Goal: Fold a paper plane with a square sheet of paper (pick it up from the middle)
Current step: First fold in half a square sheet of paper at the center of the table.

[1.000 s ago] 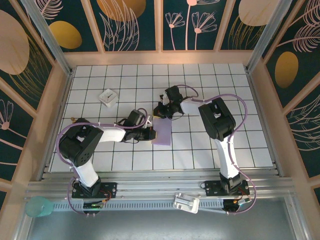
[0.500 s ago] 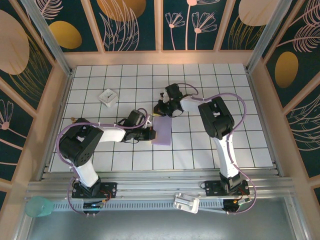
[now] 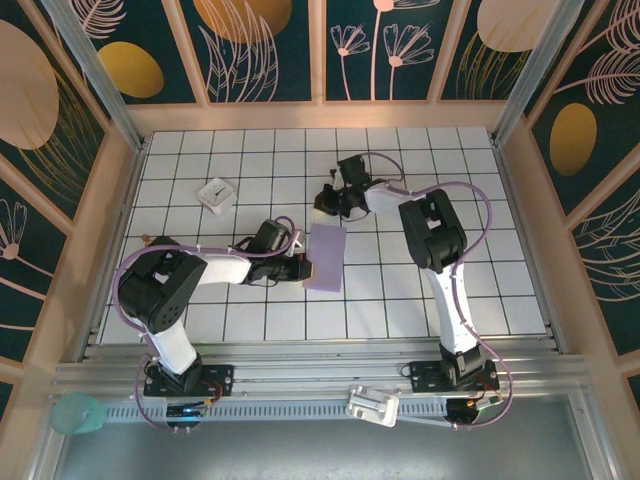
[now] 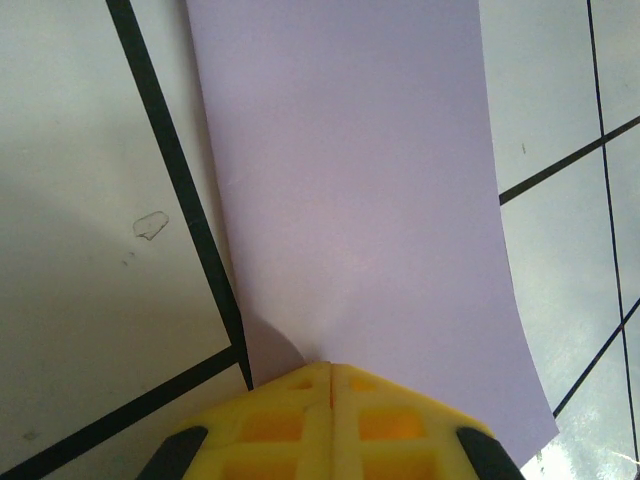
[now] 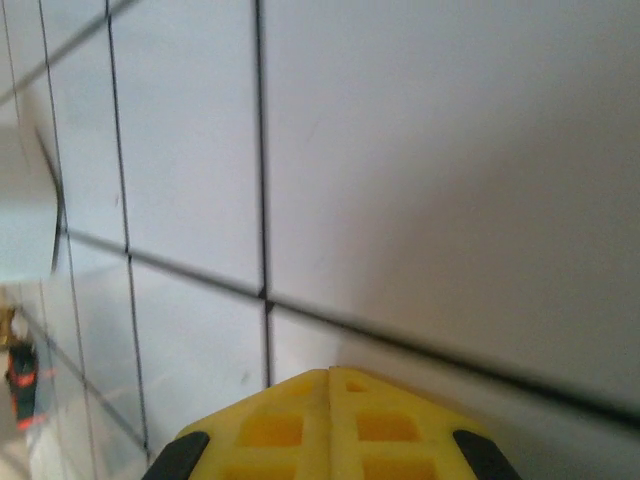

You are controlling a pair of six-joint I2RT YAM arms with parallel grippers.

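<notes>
In the top view the lavender paper (image 3: 327, 258) lies flat on the tiled surface (image 3: 480, 250), just below the centre of the frame. It shows as a tall narrow rectangle, about one tile wide and two long.

The left claw (image 3: 303, 268) sits at the paper's lower left edge. In the left wrist view its yellow fingers (image 4: 270, 425) are pressed together, and their tip meets the near edge of the sheet. Whether it pinches the paper I cannot tell.

The right claw (image 3: 322, 203) is just above the paper's top edge, apart from it. Its fingers (image 5: 270, 430) are closed together over bare tiles.

A small white block (image 3: 216, 194) stands well apart at the upper left.
</notes>
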